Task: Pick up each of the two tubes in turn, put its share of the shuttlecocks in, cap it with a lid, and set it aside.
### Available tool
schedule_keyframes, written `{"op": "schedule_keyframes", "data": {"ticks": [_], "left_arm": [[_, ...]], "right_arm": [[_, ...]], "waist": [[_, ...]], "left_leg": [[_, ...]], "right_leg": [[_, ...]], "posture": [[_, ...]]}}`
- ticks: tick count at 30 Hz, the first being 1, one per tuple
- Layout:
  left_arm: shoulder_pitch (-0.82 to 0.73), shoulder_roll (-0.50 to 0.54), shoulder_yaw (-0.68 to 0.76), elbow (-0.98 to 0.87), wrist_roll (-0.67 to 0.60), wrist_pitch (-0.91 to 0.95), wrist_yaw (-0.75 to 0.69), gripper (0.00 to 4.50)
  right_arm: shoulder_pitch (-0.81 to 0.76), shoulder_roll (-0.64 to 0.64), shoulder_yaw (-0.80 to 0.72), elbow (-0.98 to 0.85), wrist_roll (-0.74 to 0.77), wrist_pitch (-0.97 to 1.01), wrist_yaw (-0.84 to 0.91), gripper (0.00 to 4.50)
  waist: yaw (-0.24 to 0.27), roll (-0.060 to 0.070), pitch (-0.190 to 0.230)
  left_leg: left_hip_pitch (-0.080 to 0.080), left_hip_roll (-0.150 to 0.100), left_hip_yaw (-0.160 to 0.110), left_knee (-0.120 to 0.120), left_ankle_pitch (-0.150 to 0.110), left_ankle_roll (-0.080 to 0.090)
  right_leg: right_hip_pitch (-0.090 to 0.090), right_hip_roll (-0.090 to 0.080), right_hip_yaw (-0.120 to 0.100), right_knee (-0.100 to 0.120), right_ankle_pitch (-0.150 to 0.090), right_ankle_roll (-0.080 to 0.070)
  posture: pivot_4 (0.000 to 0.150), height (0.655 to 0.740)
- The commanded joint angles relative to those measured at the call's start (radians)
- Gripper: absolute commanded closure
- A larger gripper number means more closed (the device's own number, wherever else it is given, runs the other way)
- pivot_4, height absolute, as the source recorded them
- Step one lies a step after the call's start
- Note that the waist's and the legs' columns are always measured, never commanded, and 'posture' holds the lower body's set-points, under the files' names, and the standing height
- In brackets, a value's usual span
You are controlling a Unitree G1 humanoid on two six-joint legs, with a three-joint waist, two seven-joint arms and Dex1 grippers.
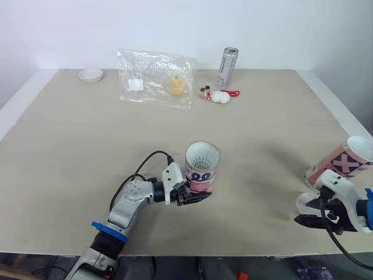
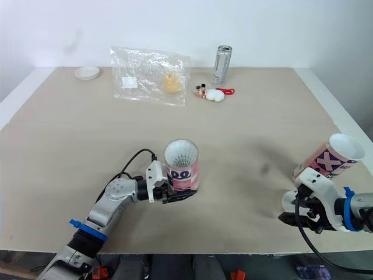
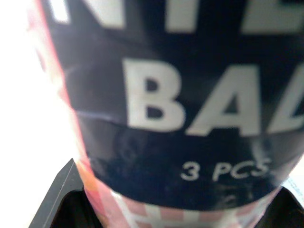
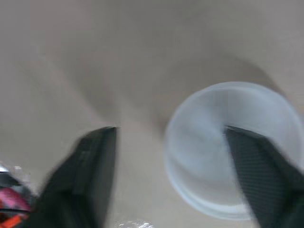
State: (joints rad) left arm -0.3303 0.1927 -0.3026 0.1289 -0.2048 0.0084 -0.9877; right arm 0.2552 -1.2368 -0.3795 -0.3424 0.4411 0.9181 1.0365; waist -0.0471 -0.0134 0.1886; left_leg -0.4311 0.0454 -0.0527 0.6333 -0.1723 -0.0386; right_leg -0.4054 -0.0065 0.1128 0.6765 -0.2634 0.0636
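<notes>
Roughly: spare lid (image 1: 91,74) upper left, untouched. Lower centre, left gripper (image 1: 195,197) clenched on upright tube (image 1: 201,175), low on wall; white shuttlecock feathers (image 1: 202,156) fill mouth. Likely light, stiff, crushable cardboard, so grip gently. Lower right, right gripper (image 1: 312,220) fingers spread above lid (image 4: 223,142); second tube (image 1: 344,160) upright at right edge, contents unseen.

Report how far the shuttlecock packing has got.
Done: the tube in the left pincer holds shuttlecocks, with white feathers showing at its open mouth. In hand: the right pincer is open around a translucent lid on the table. Left: cap this tube and set it aside. The second tube stands near the table's right edge; I cannot tell whether it is filled or capped.
</notes>
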Motion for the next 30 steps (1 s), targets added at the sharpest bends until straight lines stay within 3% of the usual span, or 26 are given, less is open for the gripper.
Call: {"op": "schedule_keyframes", "data": {"ticks": [1,4,5,15,21,26,30], "left_arm": [[-0.002,-0.001,0.007,-0.034,-0.020,-0.001,0.002,1.60],[-0.003,0.002,0.010,-0.035,-0.022,0.000,0.001,1.60],[-0.003,0.003,0.010,-0.034,-0.022,0.000,0.001,1.60],[-0.019,0.022,0.013,-0.009,-0.015,-0.013,-0.007,1.60],[-0.040,0.025,0.013,0.024,-0.012,-0.003,-0.010,1.60],[-0.094,0.012,0.012,0.083,0.000,0.004,-0.002,1.60],[-0.158,-0.001,0.013,0.169,0.029,0.004,0.023,1.60]], "right_arm": [[0.008,-0.007,0.043,0.014,-0.040,-0.043,0.003,2.87],[0.009,-0.008,0.062,0.022,-0.060,-0.069,0.010,4.38],[0.008,-0.008,0.066,0.025,-0.066,-0.078,0.012,4.45],[-0.040,0.005,0.078,0.033,-0.067,-0.152,0.047,4.45],[-0.169,-0.022,0.068,-0.042,-0.008,-0.245,0.146,4.45],[-0.385,-0.040,0.154,-0.054,-0.008,-0.372,0.208,4.45],[-0.634,-0.028,0.299,0.018,-0.106,-0.603,0.291,4.45]], "waist": [[0.000,-0.001,0.000],[0.000,-0.006,-0.002],[0.000,-0.008,-0.003],[-0.001,-0.014,-0.006],[0.000,-0.011,-0.006],[0.000,-0.010,-0.005],[0.000,-0.007,-0.004]], "left_leg": [[0.000,0.000,0.000,0.000,0.000,0.000],[0.000,0.000,0.000,0.000,0.000,0.000],[0.000,0.000,0.000,0.000,0.000,0.000],[0.001,0.001,0.000,0.001,0.000,0.000],[0.001,0.000,0.001,0.000,0.000,0.000],[0.000,0.000,0.001,0.000,0.000,0.000],[0.000,0.000,0.002,-0.001,0.000,0.000]], "right_leg": [[0.000,0.000,0.000,0.000,0.000,0.000],[0.000,0.000,0.000,0.000,0.000,0.000],[0.001,0.000,0.000,0.000,0.000,0.000],[0.002,0.000,0.000,-0.001,0.001,0.000],[0.001,0.000,0.000,-0.001,0.001,0.000],[0.001,0.000,0.000,-0.002,0.001,0.000],[0.000,0.000,0.000,-0.005,0.002,0.001]], "posture": [[0.150,0.7400],[0.150,0.7400],[0.150,0.7400],[0.150,0.7400],[0.150,0.7400],[0.150,0.7400],[0.150,0.7400]]}}
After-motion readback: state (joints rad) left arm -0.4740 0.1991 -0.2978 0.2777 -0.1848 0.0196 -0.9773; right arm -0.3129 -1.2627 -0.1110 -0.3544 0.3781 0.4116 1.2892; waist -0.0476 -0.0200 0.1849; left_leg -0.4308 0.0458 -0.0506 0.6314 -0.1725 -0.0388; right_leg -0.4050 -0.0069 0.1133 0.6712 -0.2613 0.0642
